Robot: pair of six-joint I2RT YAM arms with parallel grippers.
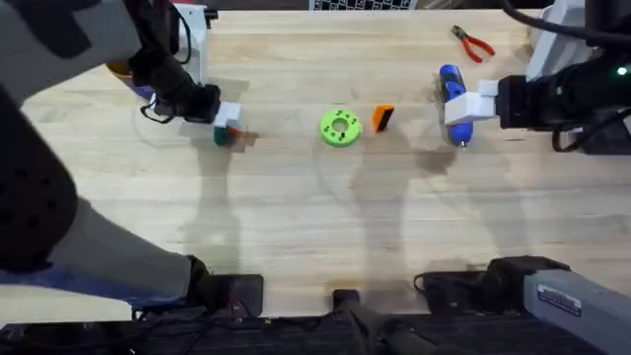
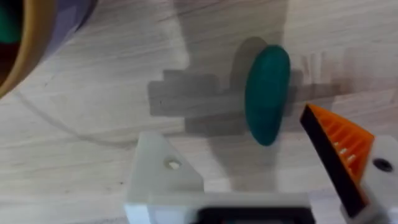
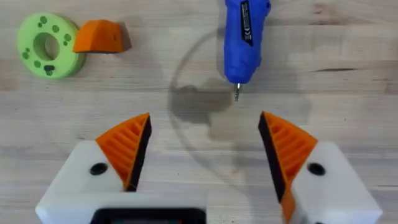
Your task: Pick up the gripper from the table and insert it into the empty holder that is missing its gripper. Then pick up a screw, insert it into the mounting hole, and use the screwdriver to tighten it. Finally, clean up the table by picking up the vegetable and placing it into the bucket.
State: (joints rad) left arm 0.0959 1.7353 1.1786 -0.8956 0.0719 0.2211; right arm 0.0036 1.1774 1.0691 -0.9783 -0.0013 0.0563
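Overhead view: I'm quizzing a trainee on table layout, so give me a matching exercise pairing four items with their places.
Items:
1. screwdriver
2. vegetable
3. orange piece
4. red-handled pliers

Places:
A. just right of the green disc
B. far edge of the table, right side
C. at the right claw
D. at the left claw

Pairs: 1-C, 2-D, 3-A, 4-B

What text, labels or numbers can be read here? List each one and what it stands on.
None can be read.
Blue screwdriver: a black label with pale marks runs along its body, too blurred to read.
Grey arm housing at the overhead view's lower right: a pale label with small dark print, too small to read.
Green disc: dark dots, not characters.
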